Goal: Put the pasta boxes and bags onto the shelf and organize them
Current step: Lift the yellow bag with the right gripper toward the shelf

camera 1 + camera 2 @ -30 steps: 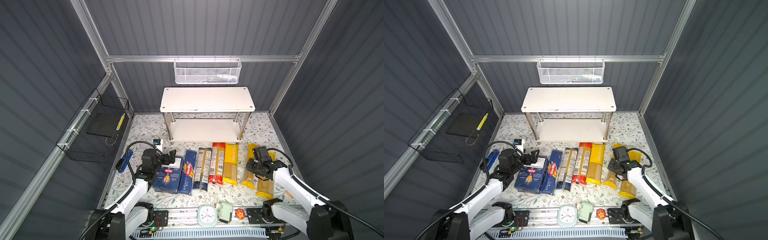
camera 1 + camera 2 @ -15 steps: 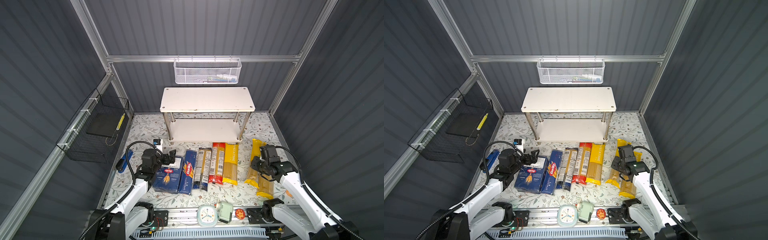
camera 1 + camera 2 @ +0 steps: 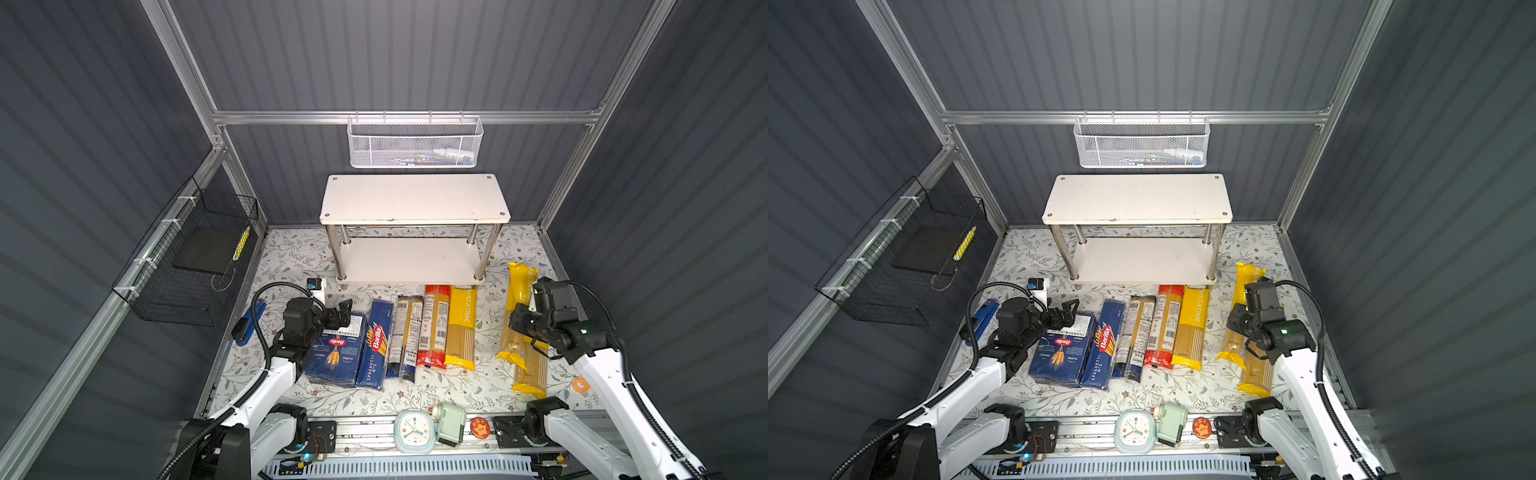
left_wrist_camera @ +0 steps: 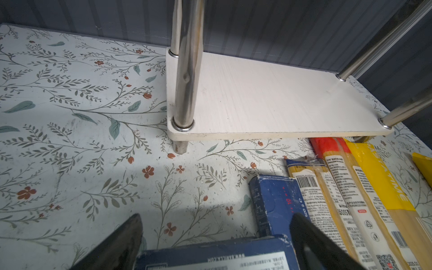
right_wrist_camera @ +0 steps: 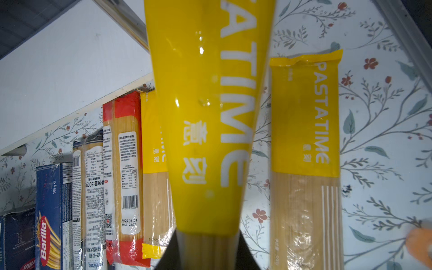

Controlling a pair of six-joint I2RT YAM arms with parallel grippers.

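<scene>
Now right end effector (image 3: 519, 323) clamping shut on yellow PASTATIME bag (image 3: 522, 282), holding it tilted just beside right front post (image 3: 484, 257) of shelf (image 3: 415, 199). Likely needing levelling, keeping grip mid-pack, swinging bag parallel to lower board (image 3: 409, 259), clearing post.

Two blue boxes (image 3: 334, 353) and four long bags (image 3: 461, 328) lie flat before the white shelf (image 3: 415, 199); a fifth yellow bag (image 3: 521, 282) is raised.
</scene>
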